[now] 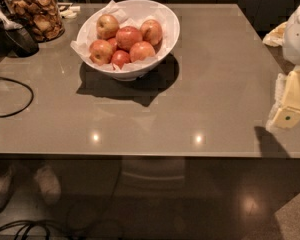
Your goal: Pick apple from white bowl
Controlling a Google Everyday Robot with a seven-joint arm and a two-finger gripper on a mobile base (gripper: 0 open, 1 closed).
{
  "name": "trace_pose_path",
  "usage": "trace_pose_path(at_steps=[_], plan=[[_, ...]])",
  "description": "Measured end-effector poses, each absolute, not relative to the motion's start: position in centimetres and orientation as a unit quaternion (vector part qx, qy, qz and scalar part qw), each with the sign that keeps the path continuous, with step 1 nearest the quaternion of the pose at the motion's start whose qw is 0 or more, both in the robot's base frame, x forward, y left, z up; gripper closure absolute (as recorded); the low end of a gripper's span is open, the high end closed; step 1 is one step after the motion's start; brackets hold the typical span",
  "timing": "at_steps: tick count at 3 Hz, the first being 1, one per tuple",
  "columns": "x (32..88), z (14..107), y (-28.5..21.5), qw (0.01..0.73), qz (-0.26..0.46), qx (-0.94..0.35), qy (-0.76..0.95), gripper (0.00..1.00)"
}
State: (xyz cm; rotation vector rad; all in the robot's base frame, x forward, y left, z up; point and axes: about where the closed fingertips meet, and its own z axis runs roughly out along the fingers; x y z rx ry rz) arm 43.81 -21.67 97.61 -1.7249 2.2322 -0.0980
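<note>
Apples (129,36) are sitting in the white bowl (173,23) on the surface (215,94).
The hand (289,111) is hovering at the right edge; it is open and empty.

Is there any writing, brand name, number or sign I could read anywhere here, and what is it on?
None: no text can be read anywhere.
The white bowl, the apples, the glass jar and the table show no writing.
The gripper, at the right edge over the table's front corner, bears only a dark dot, no letters.
</note>
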Motion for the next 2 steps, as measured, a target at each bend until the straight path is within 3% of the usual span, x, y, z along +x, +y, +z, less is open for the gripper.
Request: trace_pose_path(at_steps=[2], plan=[[45.8,98.4,-20.7,0.156,-0.034,-0.594,0.788,0.0]])
